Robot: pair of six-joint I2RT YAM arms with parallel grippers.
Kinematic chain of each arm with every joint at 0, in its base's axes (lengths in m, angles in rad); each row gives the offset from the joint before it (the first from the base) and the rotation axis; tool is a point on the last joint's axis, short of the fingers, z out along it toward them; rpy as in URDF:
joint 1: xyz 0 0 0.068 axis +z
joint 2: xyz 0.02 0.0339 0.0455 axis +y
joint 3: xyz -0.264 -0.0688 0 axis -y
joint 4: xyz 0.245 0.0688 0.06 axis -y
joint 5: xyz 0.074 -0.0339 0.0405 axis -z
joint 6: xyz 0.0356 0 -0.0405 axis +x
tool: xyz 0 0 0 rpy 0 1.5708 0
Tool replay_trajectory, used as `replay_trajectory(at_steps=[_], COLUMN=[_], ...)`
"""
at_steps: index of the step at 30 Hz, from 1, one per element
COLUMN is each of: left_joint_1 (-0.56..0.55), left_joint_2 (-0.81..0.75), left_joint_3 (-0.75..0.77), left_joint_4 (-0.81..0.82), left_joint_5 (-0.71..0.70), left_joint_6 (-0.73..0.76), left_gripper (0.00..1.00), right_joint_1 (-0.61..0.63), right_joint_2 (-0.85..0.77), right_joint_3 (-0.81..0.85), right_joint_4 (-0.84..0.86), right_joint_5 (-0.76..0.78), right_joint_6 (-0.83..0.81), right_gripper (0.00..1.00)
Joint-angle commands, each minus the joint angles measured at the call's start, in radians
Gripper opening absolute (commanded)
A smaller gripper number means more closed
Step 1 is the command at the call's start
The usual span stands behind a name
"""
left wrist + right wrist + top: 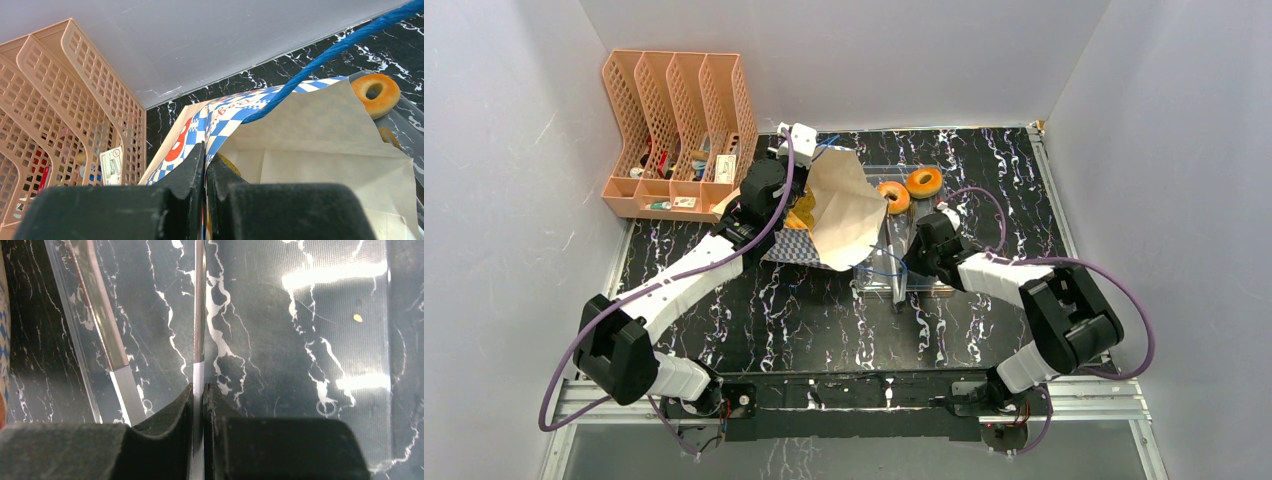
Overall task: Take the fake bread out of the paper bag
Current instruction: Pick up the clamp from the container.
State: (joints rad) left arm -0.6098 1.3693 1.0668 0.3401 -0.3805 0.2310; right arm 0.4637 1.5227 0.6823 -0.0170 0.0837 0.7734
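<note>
Starting at the far left, finding a peach mesh organizer (pixel 679 130) standing at the back corner of the black marbled surface (pixel 754 310). Just right of it, reaching in with the left claw (pixel 206 155) and clamping its fingers together on the blue-and-white checkered rim of the paper bag (pixel 849 215). Holding that bag with its mouth gaping open and showing its pale lining, under a blue cord handle (pixel 320 57) crossing above the rim. Glimpsing a golden piece (pixel 227 162) just inside the bag beside the claw, too hidden to name for sure. Moving right, finding one glazed ring bread (pixel 894 196) and a second ring (pixel 924 181) lying side by side outside the bag, just past its mouth, on the far end of a clear tray (pixel 310 340). Pinching one thin arm of the metal tongs (pixel 199 300) in the right claw (pixel 199 390), with both fingers pressed tight against the strip, low over the near end of that tray.
</note>
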Motion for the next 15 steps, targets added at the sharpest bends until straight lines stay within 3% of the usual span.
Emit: replay_trajectory(at_steps=[1, 15], left_joint_1=[0.008, 0.008], left_joint_2=[0.017, -0.039], left_joint_3=[0.018, -0.042], left_joint_4=[0.025, 0.038], left_joint_5=[0.005, 0.080], left_joint_6=[-0.012, -0.004], left_gripper=[0.00, 0.00], right_joint_1=[0.002, 0.003], right_joint_2=[-0.096, -0.374], right_joint_3=[0.001, -0.083], right_joint_4=[0.004, -0.129], right_joint_5=[0.003, 0.066], right_joint_6=[0.008, -0.007], right_gripper=[0.07, 0.05])
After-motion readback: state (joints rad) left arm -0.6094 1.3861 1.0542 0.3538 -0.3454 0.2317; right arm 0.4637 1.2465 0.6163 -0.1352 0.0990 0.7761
